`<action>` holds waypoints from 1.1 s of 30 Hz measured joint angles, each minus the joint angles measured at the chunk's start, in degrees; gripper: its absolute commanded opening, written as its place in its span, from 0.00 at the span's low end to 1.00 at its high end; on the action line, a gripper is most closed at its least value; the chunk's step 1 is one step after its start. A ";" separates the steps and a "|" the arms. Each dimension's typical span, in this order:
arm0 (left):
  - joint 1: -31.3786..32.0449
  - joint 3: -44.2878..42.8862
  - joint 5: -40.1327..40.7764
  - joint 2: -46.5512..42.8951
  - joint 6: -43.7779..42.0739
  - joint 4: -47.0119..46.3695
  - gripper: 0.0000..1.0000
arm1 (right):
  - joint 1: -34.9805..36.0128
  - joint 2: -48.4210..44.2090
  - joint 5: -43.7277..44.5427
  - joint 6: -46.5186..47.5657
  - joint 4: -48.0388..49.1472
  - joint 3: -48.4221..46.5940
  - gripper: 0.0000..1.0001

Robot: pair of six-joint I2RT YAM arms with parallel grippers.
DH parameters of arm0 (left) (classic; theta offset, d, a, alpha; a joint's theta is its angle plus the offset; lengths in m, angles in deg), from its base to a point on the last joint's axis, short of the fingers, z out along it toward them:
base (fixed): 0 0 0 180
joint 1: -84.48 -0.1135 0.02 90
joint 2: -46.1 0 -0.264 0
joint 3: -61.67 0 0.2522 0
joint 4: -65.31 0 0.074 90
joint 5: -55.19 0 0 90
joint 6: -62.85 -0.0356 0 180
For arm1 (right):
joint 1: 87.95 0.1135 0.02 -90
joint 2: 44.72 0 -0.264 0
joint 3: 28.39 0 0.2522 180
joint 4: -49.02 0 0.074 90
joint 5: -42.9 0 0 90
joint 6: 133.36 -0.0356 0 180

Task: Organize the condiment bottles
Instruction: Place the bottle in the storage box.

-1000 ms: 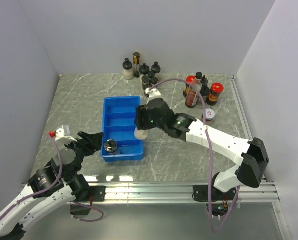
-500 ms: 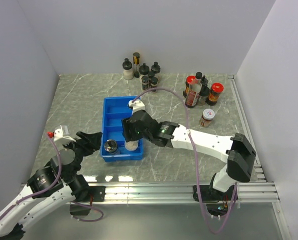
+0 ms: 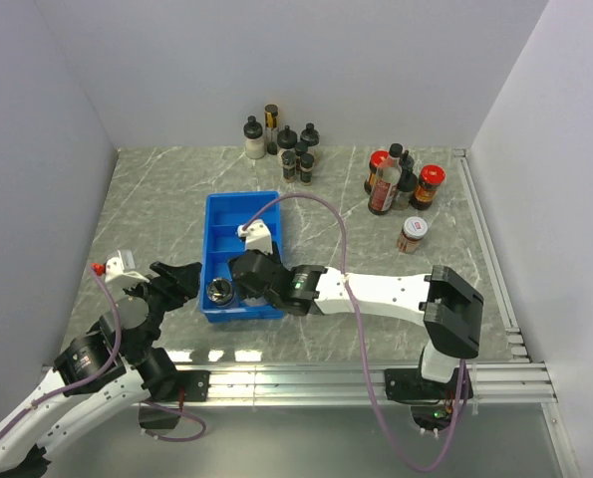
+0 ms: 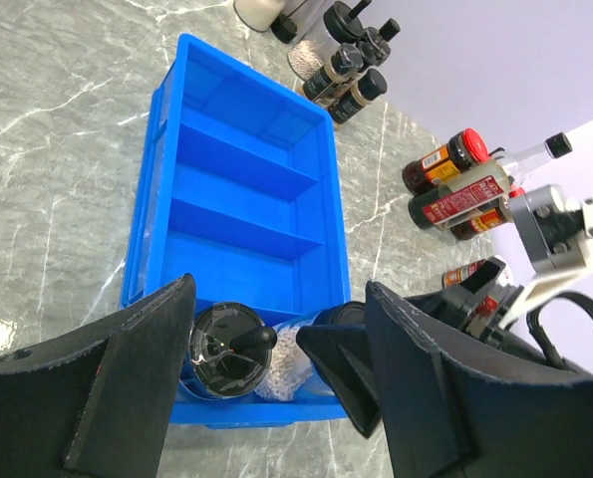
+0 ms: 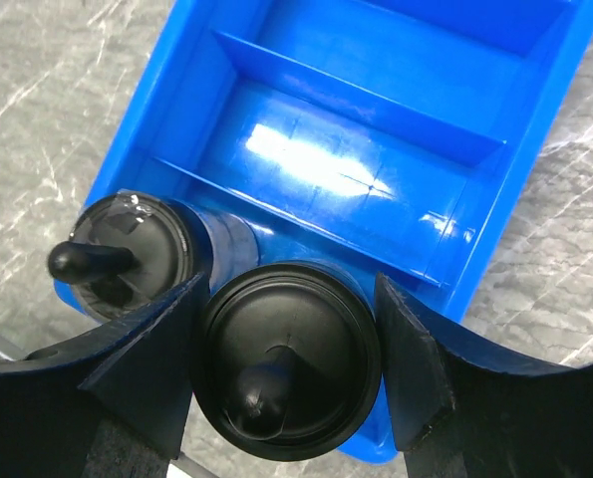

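Note:
My right gripper (image 3: 252, 283) (image 5: 289, 319) is shut on a black-capped jar (image 5: 286, 358) with pale contents (image 4: 286, 363), holding it upright in the nearest compartment of the blue tray (image 3: 238, 221) (image 5: 376, 129). A second black-capped jar (image 3: 219, 291) (image 5: 117, 259) (image 4: 231, 349) stands right beside it in the same compartment. My left gripper (image 3: 176, 280) (image 4: 279, 291) is open and empty, just off the tray's near left corner. More condiment bottles stand in a black-capped group (image 3: 286, 144) at the back and a red-capped group (image 3: 401, 179) at the back right.
A lone white-capped jar (image 3: 412, 235) stands on the marble table to the right of the tray. The tray's middle and far compartments hold nothing. Grey walls close in the left, back and right sides.
My right gripper has carried the pale jar left from over the tray's right edge and lowered it into the nearest compartment beside the other jar. The left arm has barely moved.

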 measured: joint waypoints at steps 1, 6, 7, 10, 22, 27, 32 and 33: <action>0.00 0.00 0.00 0.00 0.00 0.00 0.74 | 0.31 0.04 0.94 -0.09 0.17 0.00 0.02; 0.00 0.00 0.00 0.00 0.00 -0.13 0.74 | 1.14 1.92 3.69 -0.76 1.42 0.00 0.09; 0.00 0.00 0.00 0.00 0.00 -0.15 0.74 | 1.16 2.67 4.11 -1.05 1.44 0.00 0.10; 0.00 0.00 0.00 0.00 0.13 -0.13 0.74 | 1.20 4.72 5.57 -1.77 0.81 0.00 0.12; 0.00 0.00 -0.02 0.00 1.09 -0.11 0.74 | 1.20 5.66 7.56 -3.58 -0.50 0.00 0.71; 0.00 0.00 0.00 0.00 1.40 0.07 0.77 | 1.20 5.18 7.52 -4.15 -0.81 0.00 0.81; 0.00 0.00 0.00 0.07 1.51 0.20 0.81 | 1.20 1.22 7.08 -3.82 -0.98 0.00 0.85; 0.00 0.00 0.00 0.11 1.53 0.22 0.82 | 1.20 0.28 7.02 -3.63 -1.05 -0.02 0.85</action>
